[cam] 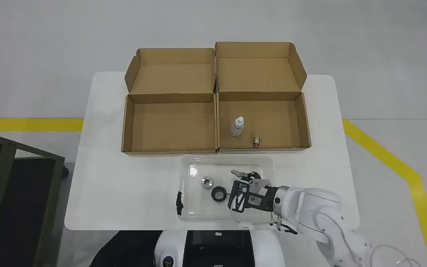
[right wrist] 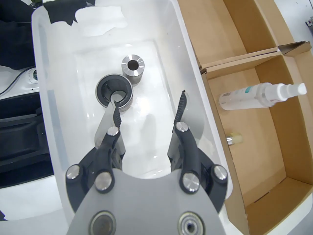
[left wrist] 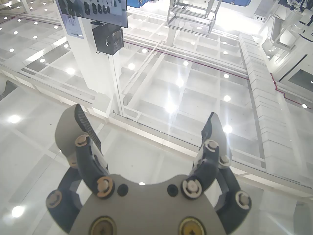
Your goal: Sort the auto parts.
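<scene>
A clear plastic bin (cam: 193, 163) (right wrist: 183, 40) at the table's front holds a black ring bearing (cam: 217, 194) (right wrist: 114, 95) and a steel bushing (cam: 207, 182) (right wrist: 133, 69) standing side by side. My right gripper (cam: 244, 184) (right wrist: 149, 103) hangs open over the bin, one fingertip well above the bearing's rim. In the right cardboard box (cam: 293, 143) (right wrist: 273, 152) are a white spray bottle (cam: 237, 125) (right wrist: 259, 95) and a small metal fitting (cam: 255, 141) (right wrist: 233, 138). My left gripper (left wrist: 146, 121) is open, holds nothing and points up at the ceiling.
The left cardboard box (cam: 130, 127) stands beside the right one, both with lids folded back. Black tape (cam: 179, 201) (right wrist: 66, 8) is stuck on the bin's rim. Bare white table (cam: 113, 193) lies left of the bin.
</scene>
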Robot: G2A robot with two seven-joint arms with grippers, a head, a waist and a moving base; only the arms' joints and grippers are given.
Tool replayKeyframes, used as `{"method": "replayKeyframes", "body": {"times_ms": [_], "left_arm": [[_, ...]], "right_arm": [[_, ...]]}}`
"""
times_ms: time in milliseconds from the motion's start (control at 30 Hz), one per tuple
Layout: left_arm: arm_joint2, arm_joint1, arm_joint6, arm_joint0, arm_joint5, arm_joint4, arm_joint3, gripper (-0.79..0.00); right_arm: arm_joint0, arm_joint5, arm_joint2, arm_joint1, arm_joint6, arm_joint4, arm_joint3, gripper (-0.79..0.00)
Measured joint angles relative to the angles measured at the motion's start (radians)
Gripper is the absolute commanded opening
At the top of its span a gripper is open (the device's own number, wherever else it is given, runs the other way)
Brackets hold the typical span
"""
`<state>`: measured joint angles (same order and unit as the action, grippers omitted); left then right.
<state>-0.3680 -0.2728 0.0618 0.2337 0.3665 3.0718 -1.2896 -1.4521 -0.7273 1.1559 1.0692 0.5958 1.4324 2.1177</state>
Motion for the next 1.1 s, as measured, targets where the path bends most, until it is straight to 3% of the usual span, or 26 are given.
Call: {"method": "replayKeyframes", "body": {"times_ms": [433, 833, 1100], "left_arm": [[0.000, 0.000, 0.000, 0.000, 0.000, 0.000, 0.000, 0.000], [0.000, 0.000, 0.000, 0.000, 0.000, 0.000, 0.000, 0.000], [0.000, 0.000, 0.000, 0.000, 0.000, 0.000, 0.000, 0.000]], "right_arm": [[0.016, -0.054, -0.036, -0.004, -0.011, -0.017, -0.072, -0.332], [0.102, -0.056, -0.136, 0.010, -0.003, -0.052, -0.161, -0.237], [0.164, -0.034, -0.197, 0.024, 0.014, -0.055, -0.191, -0.228]]}}
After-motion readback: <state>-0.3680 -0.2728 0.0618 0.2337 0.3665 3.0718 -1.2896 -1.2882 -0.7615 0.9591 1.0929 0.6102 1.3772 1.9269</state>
